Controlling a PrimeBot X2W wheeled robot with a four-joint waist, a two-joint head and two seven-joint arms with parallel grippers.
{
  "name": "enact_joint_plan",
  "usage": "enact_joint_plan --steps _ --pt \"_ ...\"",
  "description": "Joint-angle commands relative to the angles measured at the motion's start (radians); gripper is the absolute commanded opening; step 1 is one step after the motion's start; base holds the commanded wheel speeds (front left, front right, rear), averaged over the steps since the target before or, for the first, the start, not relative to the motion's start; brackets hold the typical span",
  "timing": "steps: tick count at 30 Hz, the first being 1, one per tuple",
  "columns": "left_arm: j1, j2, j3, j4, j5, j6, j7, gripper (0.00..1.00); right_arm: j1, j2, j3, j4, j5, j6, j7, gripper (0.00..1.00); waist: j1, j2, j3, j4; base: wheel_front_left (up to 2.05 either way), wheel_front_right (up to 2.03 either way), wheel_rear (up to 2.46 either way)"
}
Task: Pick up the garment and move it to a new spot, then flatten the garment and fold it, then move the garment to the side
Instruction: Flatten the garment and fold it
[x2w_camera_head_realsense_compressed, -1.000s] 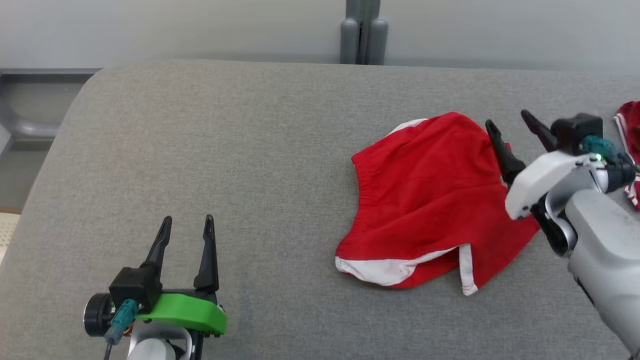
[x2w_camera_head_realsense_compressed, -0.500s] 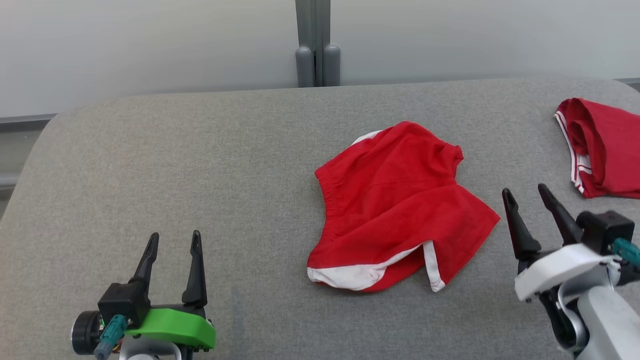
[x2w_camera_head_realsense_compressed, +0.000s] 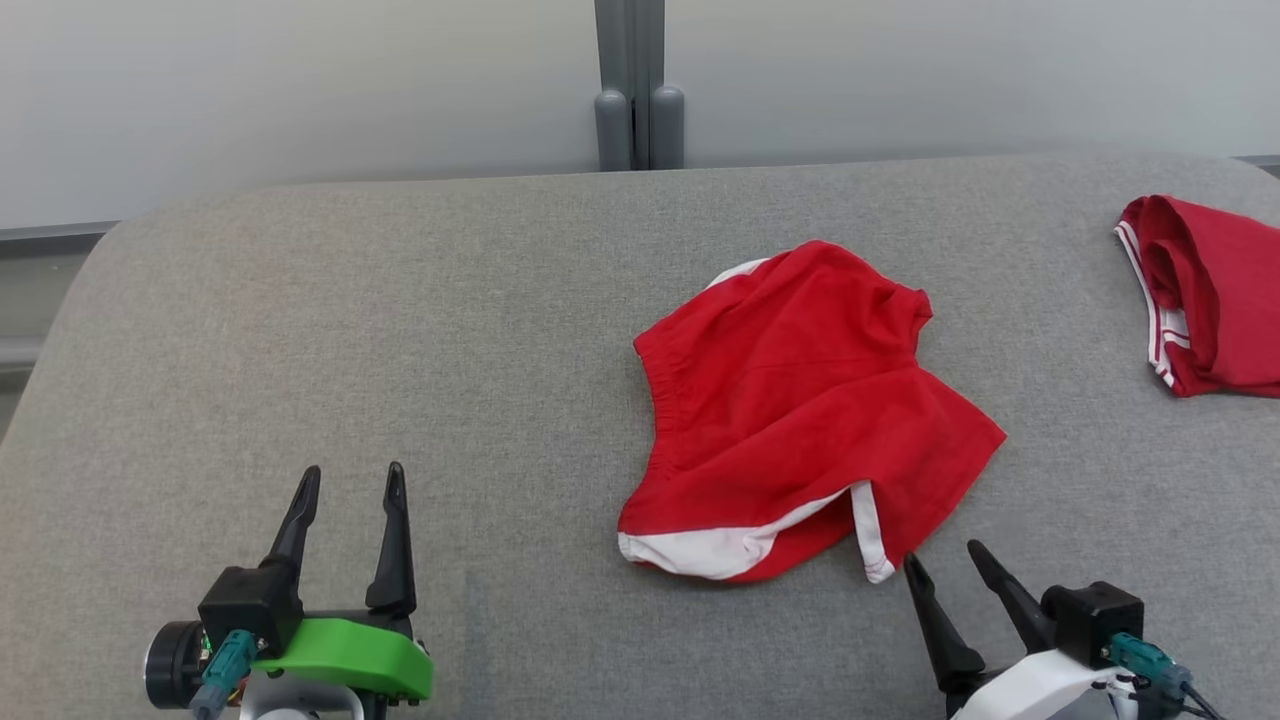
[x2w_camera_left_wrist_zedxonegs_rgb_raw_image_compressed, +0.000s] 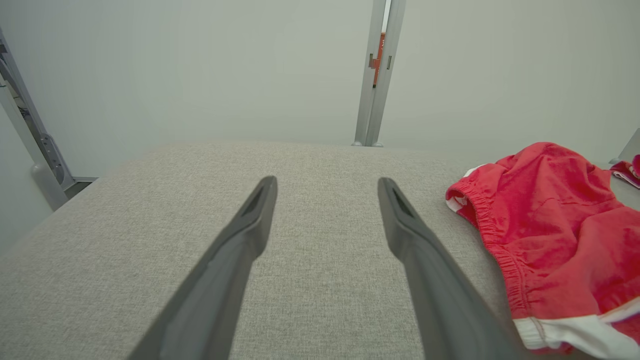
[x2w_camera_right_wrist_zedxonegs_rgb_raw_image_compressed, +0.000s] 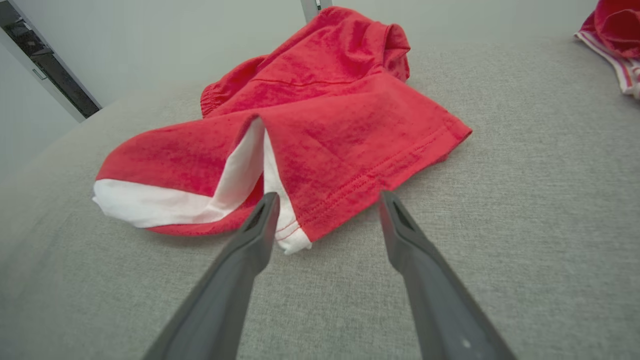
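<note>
garment (x2w_camera_head_realsense_compressed: 800, 400): red shorts with white trim, lying loose and rumpled on the grey padded surface (x2w_camera_head_realsense_compressed: 400, 350), right of its middle and well clear of every edge; a second red garment (x2w_camera_head_realsense_compressed: 1210, 300) sits apart at the far right edge and looks to be no part of this step; the shorts stretch roughly from the far side toward the near side, with the gathered waistband (x2w_camera_head_realsense_compressed: 655, 400) turned to the left edge and the leg hems spread toward the near and right edges, one fold lapping over another, so flattening seems to be the work in hand; the left gripper (x2w_camera_head_realsense_compressed: 353, 470) stands by the near left corner, fingers spread wide and empty, pointing at the far edge, well apart from the waistband, which lies off to its right in the left wrist view; the right gripper (x2w_camera_head_realsense_compressed: 943, 555) is at the near edge, also wide and empty, and is plainly the nearer arm; its fingertips stop just short of the cloth, not touching; smallest and most telling, the white-trimmed hem corner (x2w_camera_right_wrist_zedxonegs_rgb_raw_image_compressed: 292, 242) lies just beyond its left fingertip, ahead and a little left, so a short reach forward and leftward would probably bring the jaws around that corner.
</note>
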Motion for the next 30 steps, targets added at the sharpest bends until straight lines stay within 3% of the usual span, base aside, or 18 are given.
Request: enact_joint_plan --steps 1,16,17,18,19,24,30 --pt "-0.002 0.002 0.000 -0.001 0.004 -0.003 -0.003 1.00 -0.019 0.001 0.012 0.009 -0.012 -0.001 -0.003 1.00 0.0000 0.0000 0.003 0.004 0.00 0.00 0.00" --pt "-0.032 0.002 -0.020 0.000 -0.010 0.005 -0.003 1.00 -0.178 0.006 0.116 0.291 -0.167 -0.001 -0.003 1.00 0.0000 0.0000 0.033 0.058 0.00 0.00 0.00" --pt "-0.031 0.002 -0.021 0.000 -0.010 0.007 -0.003 1.00 -0.185 0.011 0.112 0.309 -0.172 -0.001 -0.003 0.49 0.0000 0.0000 0.034 0.059 0.00 0.00 0.00" --pt "-0.030 0.002 -0.021 -0.001 -0.011 0.007 -0.003 1.00 -0.192 0.016 0.109 0.319 -0.174 -0.001 -0.003 0.31 0.0000 0.0000 0.035 0.060 0.00 0.00 0.00" --pt "-0.030 0.002 -0.022 -0.002 -0.012 0.008 -0.003 1.00 -0.199 0.019 0.103 0.328 -0.175 -0.001 -0.003 0.00 0.0000 0.0000 0.036 0.061 0.00 0.00 0.00" --pt "-0.025 0.002 -0.022 -0.005 -0.016 0.016 -0.003 1.00 -0.200 0.010 0.065 0.308 -0.182 -0.001 -0.003 0.00 0.0000 0.0000 0.041 0.051 0.00 0.00 0.00" --pt "-0.022 0.002 -0.023 -0.006 -0.023 0.020 -0.003 1.00 -0.120 -0.016 -0.006 0.183 -0.173 -0.001 -0.003 0.00 0.0000 0.0000 0.041 0.027 0.00 0.00 0.00"
